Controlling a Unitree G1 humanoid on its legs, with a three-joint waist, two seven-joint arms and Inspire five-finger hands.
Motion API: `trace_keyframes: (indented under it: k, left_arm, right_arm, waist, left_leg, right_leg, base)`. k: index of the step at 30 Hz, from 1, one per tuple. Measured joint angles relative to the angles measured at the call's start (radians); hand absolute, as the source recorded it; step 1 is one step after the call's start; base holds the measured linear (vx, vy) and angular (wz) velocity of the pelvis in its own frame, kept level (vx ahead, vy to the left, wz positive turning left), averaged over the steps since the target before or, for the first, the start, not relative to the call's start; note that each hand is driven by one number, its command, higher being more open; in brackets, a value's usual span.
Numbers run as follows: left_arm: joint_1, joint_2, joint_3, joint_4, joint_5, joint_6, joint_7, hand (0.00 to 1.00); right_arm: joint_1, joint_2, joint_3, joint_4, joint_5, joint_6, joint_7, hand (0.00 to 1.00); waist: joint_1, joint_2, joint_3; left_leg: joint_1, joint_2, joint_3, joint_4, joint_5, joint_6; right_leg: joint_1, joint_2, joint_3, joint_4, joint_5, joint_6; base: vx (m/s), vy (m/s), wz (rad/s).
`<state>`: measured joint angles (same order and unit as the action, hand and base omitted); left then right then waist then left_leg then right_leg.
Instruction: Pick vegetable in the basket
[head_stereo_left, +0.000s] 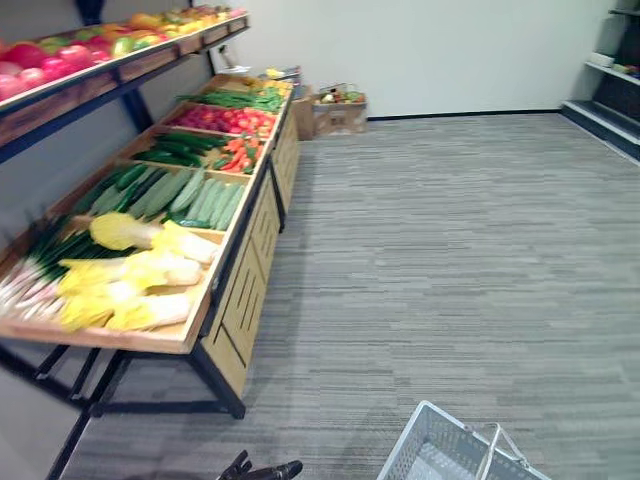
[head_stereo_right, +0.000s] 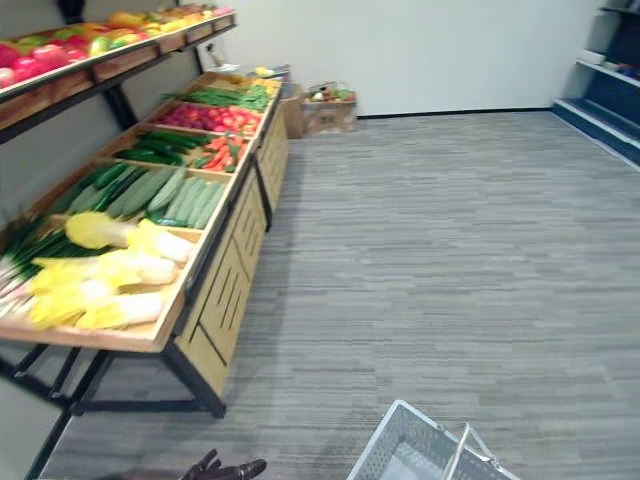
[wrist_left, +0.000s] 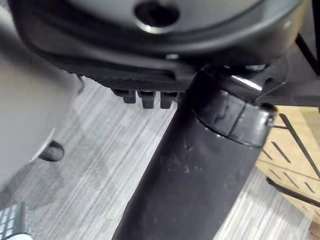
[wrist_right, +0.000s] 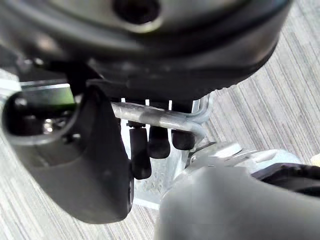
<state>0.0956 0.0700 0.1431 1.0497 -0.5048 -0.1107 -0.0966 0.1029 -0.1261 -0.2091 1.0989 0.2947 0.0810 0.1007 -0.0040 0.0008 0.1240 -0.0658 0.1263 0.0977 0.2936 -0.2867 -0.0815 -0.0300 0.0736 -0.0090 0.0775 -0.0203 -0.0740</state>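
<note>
From the left eye view I see a long wooden counter (head_stereo_left: 130, 340) running along my left side, split into compartments of vegetables: yellow cabbages (head_stereo_left: 150, 270) in the nearest one with green onions (head_stereo_left: 40, 260) beside them, cucumbers (head_stereo_left: 190, 195) in the next, and red and green produce in the ones beyond. Above it a shelf (head_stereo_left: 120, 65) carries fruit (head_stereo_left: 40, 55), and a cardboard box (head_stereo_left: 335, 115) sits on the grey carpeted floor (head_stereo_left: 450, 250) past the counter's far end. The plastic basket (head_stereo_left: 430, 445) is at the lower right, well apart from the counter, with its handle (head_stereo_left: 492, 450) raised. My left hand (head_stereo_left: 262, 469) hangs low at the bottom edge, near the counter's leg, fingers loosely spread and holding nothing. The right eye view gives me the same layout, with the vegetables all in their compartments on the counter. In the left wrist view the fingers (wrist_left: 145, 98) show as short tips and the thumb (wrist_left: 190, 175) stands out straight over the carpet, with the counter's slatted wooden side (wrist_left: 295, 155) just beyond. In the right wrist view my right hand (wrist_right: 190, 55) has its fingers (wrist_right: 159, 142) curled over the basket's metal handle, gripping it, with the perforated plastic showing underneath.
</note>
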Motion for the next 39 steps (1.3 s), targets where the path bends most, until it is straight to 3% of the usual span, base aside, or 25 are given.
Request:
trace_keyframes:
  k: [3, 4, 5, 7, 9, 13, 15, 16, 32, 39]
  left_arm:
    - [0.01, 0.002, 0.005, 0.018, -0.002, 0.001, 0.001, 1.0]
    - [0.017, -0.002, 0.005, 0.02, -0.004, 0.003, 0.001, 1.0]
    - [0.017, -0.002, 0.005, 0.021, -0.004, 0.002, 0.001, 1.0]
    - [0.005, 0.019, 0.01, 0.038, -0.003, 0.011, 0.0, 1.0]
    - [0.004, 0.03, 0.009, 0.039, 0.005, 0.023, -0.011, 1.0]
    - [-0.006, 0.023, -0.01, 0.056, 0.02, 0.038, -0.021, 1.0]
    - [-0.013, 0.015, -0.02, 0.072, 0.026, 0.038, -0.024, 1.0]
    - [-0.039, 0.024, -0.059, 0.114, 0.086, 0.056, -0.029, 1.0]
    - [-0.03, 0.026, -0.038, 0.115, 0.023, 0.057, 0.016, 1.0]
    - [-0.031, 0.034, -0.039, 0.134, 0.013, 0.056, 0.022, 1.0]
  right_arm:
    - [0.011, -0.002, 0.004, 0.005, 0.0, -0.005, 0.0, 0.0]
    - [0.02, -0.002, 0.004, 0.005, 0.0, -0.006, 0.0, 0.0]
    - [0.021, -0.003, 0.002, 0.006, 0.001, -0.009, 0.003, 0.0]
    - [0.028, 0.023, 0.004, 0.004, 0.011, -0.022, 0.004, 0.0]
    - [0.038, 0.035, 0.002, 0.005, 0.023, -0.025, 0.004, 0.0]
    - [0.038, 0.027, -0.008, 0.004, 0.021, -0.028, 0.004, 0.0]
    - [0.039, 0.018, -0.008, 0.01, 0.021, -0.024, 0.002, 0.0]
    - [0.006, 0.012, 0.004, 0.051, -0.018, -0.026, -0.002, 0.0]
    - [0.009, 0.024, -0.008, 0.054, 0.073, 0.011, -0.06, 0.0]
    - [0.007, 0.028, -0.018, 0.063, 0.101, 0.019, -0.068, 0.0]
  waist:
    - [0.002, 0.002, 0.0]
    - [0.006, 0.013, -0.007]
    - [0.006, 0.023, -0.011]
    - [0.0, -0.02, -0.01]
    - [-0.001, -0.039, -0.02]
    - [-0.004, -0.025, -0.031]
    - [-0.006, 0.001, -0.041]
    - [-0.005, -0.006, -0.047]
    - [0.002, -0.022, -0.058]
    - [0.002, -0.027, -0.052]
  left_leg:
    - [-0.009, 0.007, -0.005, -0.075, 0.065, 0.005]
    - [0.004, 0.018, -0.005, -0.092, 0.163, -0.001]
    - [0.01, 0.022, -0.004, -0.097, 0.209, -0.013]
    - [0.038, -0.004, 0.029, -0.118, 0.2, -0.001]
    - [0.074, -0.026, 0.046, -0.162, 0.205, 0.007]
    - [0.116, -0.051, 0.068, -0.221, 0.211, 0.017]
    - [0.121, -0.056, 0.077, -0.236, 0.212, 0.017]
    - [0.123, -0.052, 0.052, -0.293, 0.247, 0.024]
    - [0.118, -0.055, 0.032, -0.289, 0.247, 0.024]
    - [0.114, -0.053, 0.034, -0.196, 0.189, 0.037]
  right_leg:
    - [0.029, 0.003, 0.051, 0.005, -0.014, 0.022]
    - [0.032, 0.017, 0.07, 0.015, -0.027, 0.038]
    - [0.033, 0.022, 0.077, 0.024, -0.035, 0.043]
    - [0.026, -0.012, 0.073, 0.066, -0.072, 0.063]
    - [0.027, -0.034, 0.066, 0.076, -0.088, 0.069]
    - [0.034, -0.054, 0.062, 0.067, -0.091, 0.073]
    - [0.033, -0.058, 0.063, 0.056, -0.09, 0.076]
    - [0.068, -0.041, 0.033, -0.096, 0.014, 0.066]
    - [0.088, -0.042, 0.011, -0.135, 0.031, 0.071]
    - [0.102, -0.046, 0.021, -0.103, 0.031, 0.071]
  base:
    - [0.19, 0.164, -0.66]
    - [0.19, 0.186, -0.55]
    - [0.2, 0.192, -0.46]
    - [0.19, 0.193, -0.22]
    - [0.14, 0.141, -0.15]
    - [0.14, 0.14, -0.14]
    - [0.08, 0.07, -0.11]
    - [0.04, 0.024, -0.04]
    - [0.0, 0.002, 0.03]
    - [-0.01, 0.04, -0.1]
